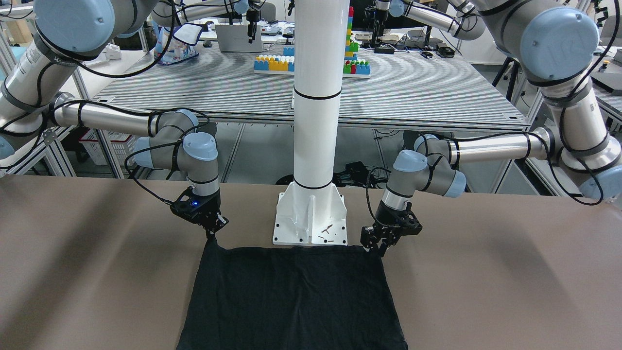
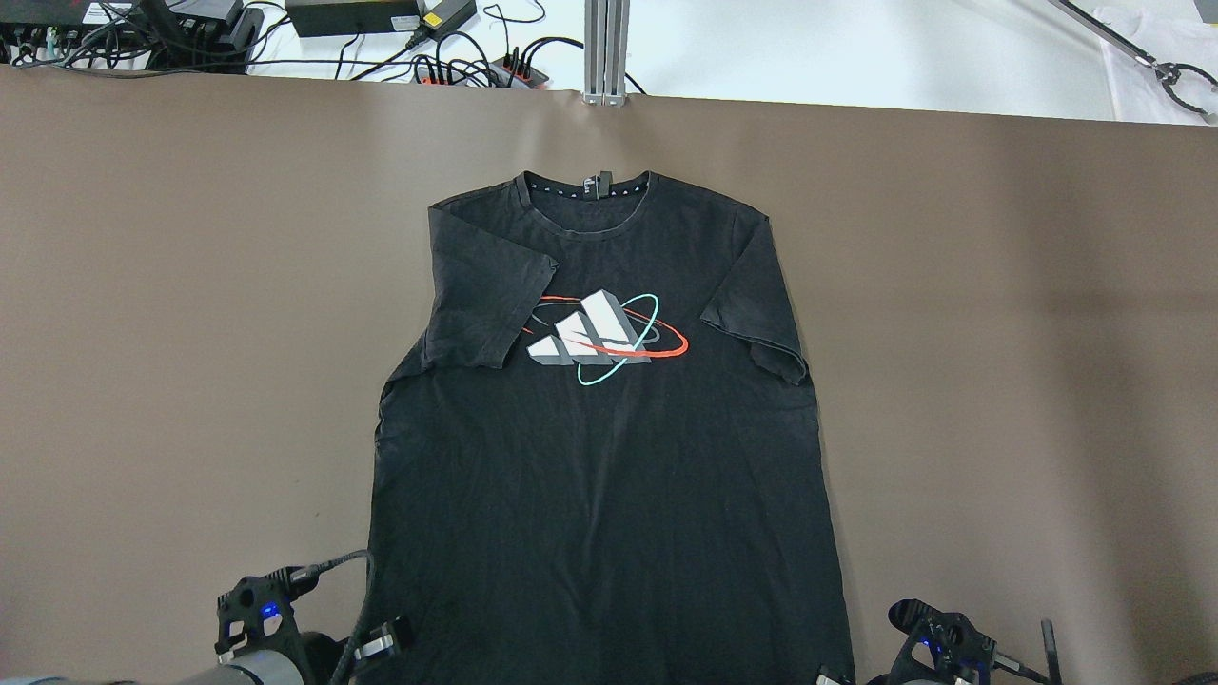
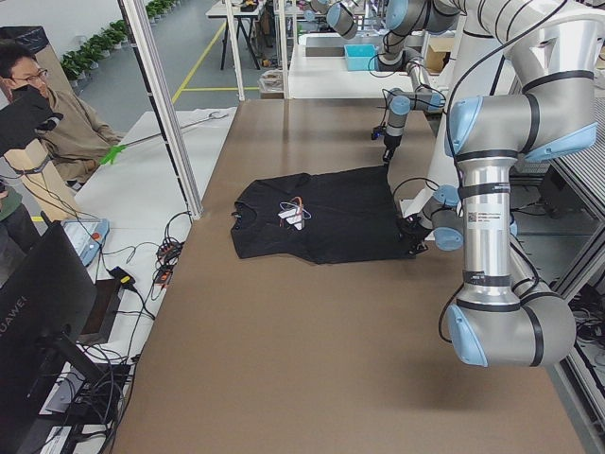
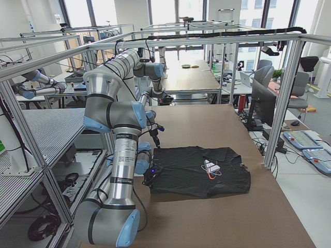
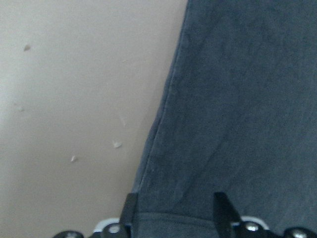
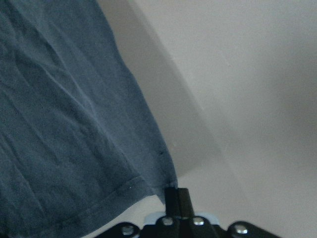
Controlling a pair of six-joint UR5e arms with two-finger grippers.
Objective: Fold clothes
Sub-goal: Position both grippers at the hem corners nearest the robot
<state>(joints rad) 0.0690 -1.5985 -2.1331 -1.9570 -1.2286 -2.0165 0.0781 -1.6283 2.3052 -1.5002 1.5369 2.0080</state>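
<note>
A black t-shirt point(image 2: 609, 476) with a white, red and teal chest print lies flat on the brown table, collar at the far side and hem near me. My right gripper point(image 1: 214, 232) is shut on the hem corner point(image 6: 158, 178) on its side, and that corner is raised a little off the table. My left gripper point(image 1: 375, 249) is open at the other hem corner. In the left wrist view its fingers point(image 5: 220, 210) stand apart with the hem point(image 5: 173, 218) between them. Both sleeves are folded inward onto the shirt.
The white pillar's base plate point(image 1: 311, 218) stands just behind the hem, between the two grippers, with small loose screws on it. Cables and power strips point(image 2: 457, 57) lie past the table's far edge. An operator point(image 3: 47, 113) sits at the far side.
</note>
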